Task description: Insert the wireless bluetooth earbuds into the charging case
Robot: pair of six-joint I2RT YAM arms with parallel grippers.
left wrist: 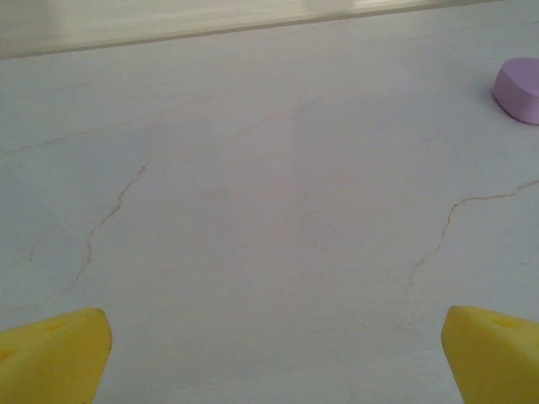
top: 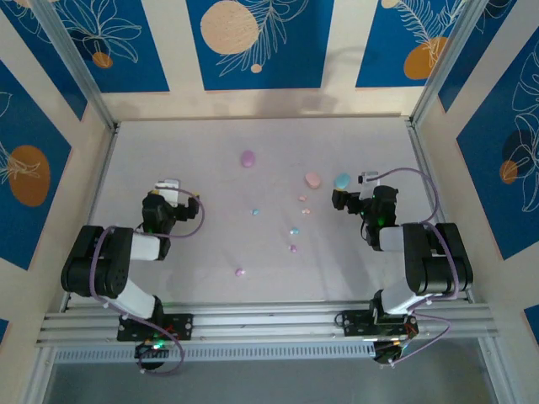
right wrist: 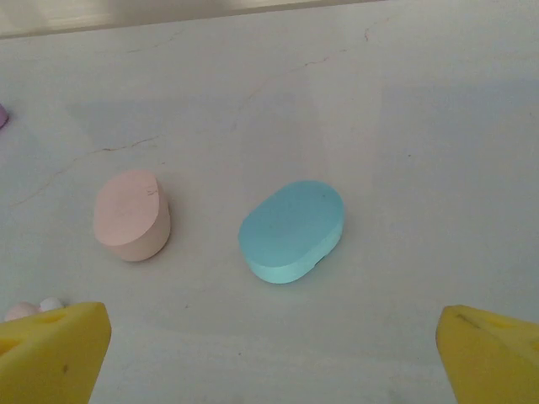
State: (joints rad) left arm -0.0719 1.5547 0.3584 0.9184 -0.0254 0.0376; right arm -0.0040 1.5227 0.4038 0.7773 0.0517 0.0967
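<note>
Several tiny earbuds lie scattered mid-table: two pink [top: 302, 199], two light blue [top: 295, 230] and two purple [top: 239, 272]. All three oval charging cases are closed: purple [top: 248, 158] at the back, pink [top: 313, 179] and blue [top: 342, 180] side by side. My right gripper [top: 343, 200] hovers just short of the blue case [right wrist: 291, 229], open and holding nothing. The pink case [right wrist: 131, 215] sits to its left, and a pink earbud [right wrist: 25, 310] peeks out beside the left fingertip. My left gripper [top: 171, 190] stands open over bare table, the purple case [left wrist: 520, 88] far off to its upper right.
Patterned blue and cream walls close in the white table [top: 168, 143] at the back and on both sides. A metal rail [top: 269, 324] carrying both arm bases runs along the near edge. Thin cracks mark the table surface [left wrist: 109, 215].
</note>
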